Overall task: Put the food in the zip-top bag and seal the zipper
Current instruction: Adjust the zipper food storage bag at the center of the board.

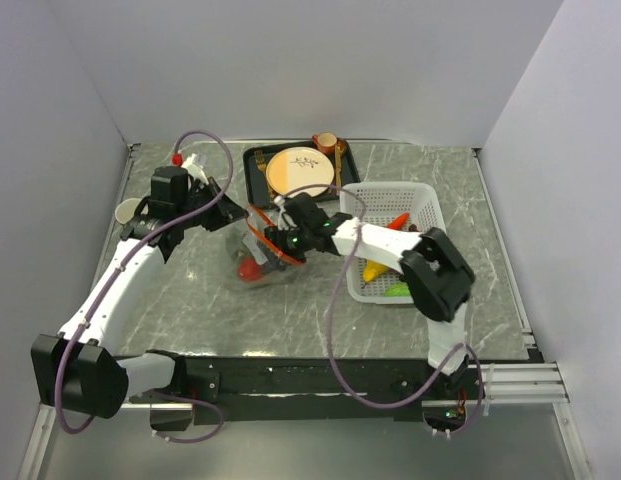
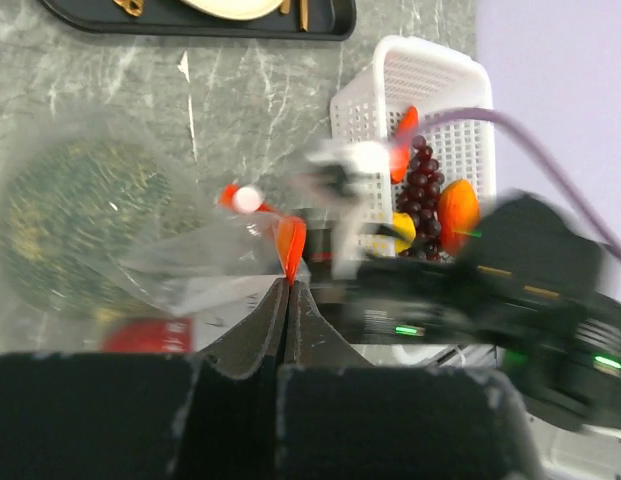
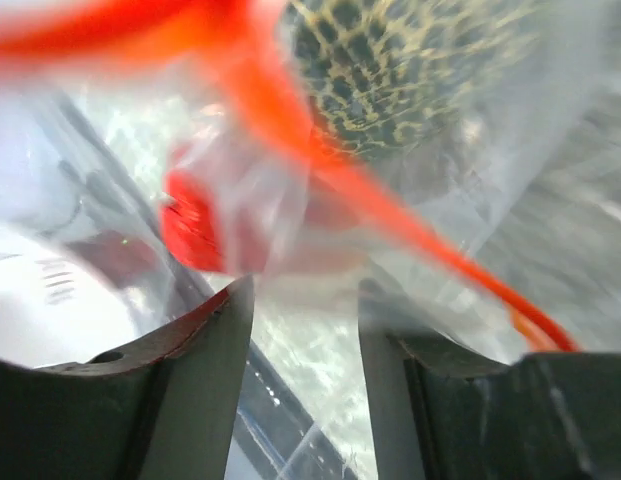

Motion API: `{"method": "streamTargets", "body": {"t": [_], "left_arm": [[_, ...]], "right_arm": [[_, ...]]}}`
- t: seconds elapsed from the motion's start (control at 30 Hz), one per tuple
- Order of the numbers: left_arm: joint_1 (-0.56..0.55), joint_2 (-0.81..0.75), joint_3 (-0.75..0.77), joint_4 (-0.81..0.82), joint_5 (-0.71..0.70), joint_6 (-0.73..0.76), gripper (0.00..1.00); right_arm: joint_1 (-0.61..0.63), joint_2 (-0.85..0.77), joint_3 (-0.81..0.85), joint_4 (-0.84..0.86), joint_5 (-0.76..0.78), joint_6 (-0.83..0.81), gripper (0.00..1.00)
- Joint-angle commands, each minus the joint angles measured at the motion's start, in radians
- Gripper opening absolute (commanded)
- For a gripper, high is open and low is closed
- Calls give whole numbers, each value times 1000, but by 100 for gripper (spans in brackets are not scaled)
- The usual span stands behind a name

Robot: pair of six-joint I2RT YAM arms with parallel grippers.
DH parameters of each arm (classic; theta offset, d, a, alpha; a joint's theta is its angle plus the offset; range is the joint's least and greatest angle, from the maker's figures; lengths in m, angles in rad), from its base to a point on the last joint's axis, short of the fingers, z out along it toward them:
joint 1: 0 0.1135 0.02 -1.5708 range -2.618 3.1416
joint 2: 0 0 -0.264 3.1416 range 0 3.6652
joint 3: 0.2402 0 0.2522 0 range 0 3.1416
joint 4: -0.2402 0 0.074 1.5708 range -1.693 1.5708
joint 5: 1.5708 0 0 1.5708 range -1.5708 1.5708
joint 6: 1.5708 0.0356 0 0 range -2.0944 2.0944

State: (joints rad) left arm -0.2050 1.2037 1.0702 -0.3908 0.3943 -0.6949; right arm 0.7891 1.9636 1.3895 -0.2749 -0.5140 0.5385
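grey marble table (image 1: 290,315) with a clear zip-top bag (image 1: 235,262) sagging at its middle, a round green melon (image 2: 80,225) and a red piece (image 3: 195,225) inside. left gripper (image 2: 289,292) is pressed together, pinching the orange-red zipper (image 2: 291,250). right gripper (image 3: 305,300) sits at the bag's mouth, fingers spread apart. white basket (image 1: 390,188) just to the right holds dark grapes (image 2: 425,185).
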Motion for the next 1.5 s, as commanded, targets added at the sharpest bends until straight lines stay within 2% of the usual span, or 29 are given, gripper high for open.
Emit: {"method": "streamTargets", "body": {"t": [0.0,0.1,0.23,0.37,0.43,0.67,0.77,0.9,0.93,1.03,1.13,1.3,1.37,1.47], "left_arm": [[4,-35,14,26,-64,12,1],[4,-49,16,7,-109,15,1],[3,-82,-13,64,-100,14,1],[3,-18,17,46,-25,6,1],[3,-41,-9,120,1,-12,1],[6,-153,82,95,-155,21,1],[6,-103,171,52,-121,46,1],[6,2,128,51,-48,25,1],[6,29,119,44,-23,23,1],[4,65,73,79,20,5,1],[4,34,56,78,-11,9,1],[4,48,119,26,46,28,1],[4,39,117,27,44,22,1],[3,39,132,39,70,15,1]], "right_arm": [[-14,-265,-67,123,205,29,56],[-16,-336,-70,62,337,11,59],[-16,-402,-95,20,416,-15,62],[-30,-405,-107,34,388,-32,63],[-30,-384,-78,8,394,-35,63],[-50,-344,12,39,299,-55,64],[-67,-345,11,78,295,-49,64],[-103,-296,28,50,267,-17,65],[-106,-286,42,19,287,-17,65],[-106,-342,-29,77,328,-14,66],[-114,-425,-98,111,400,-20,73],[-227,-497,-162,-39,589,9,74],[-270,-535,-213,-101,684,27,80],[-355,-569,-265,-154,730,26,83]]}}
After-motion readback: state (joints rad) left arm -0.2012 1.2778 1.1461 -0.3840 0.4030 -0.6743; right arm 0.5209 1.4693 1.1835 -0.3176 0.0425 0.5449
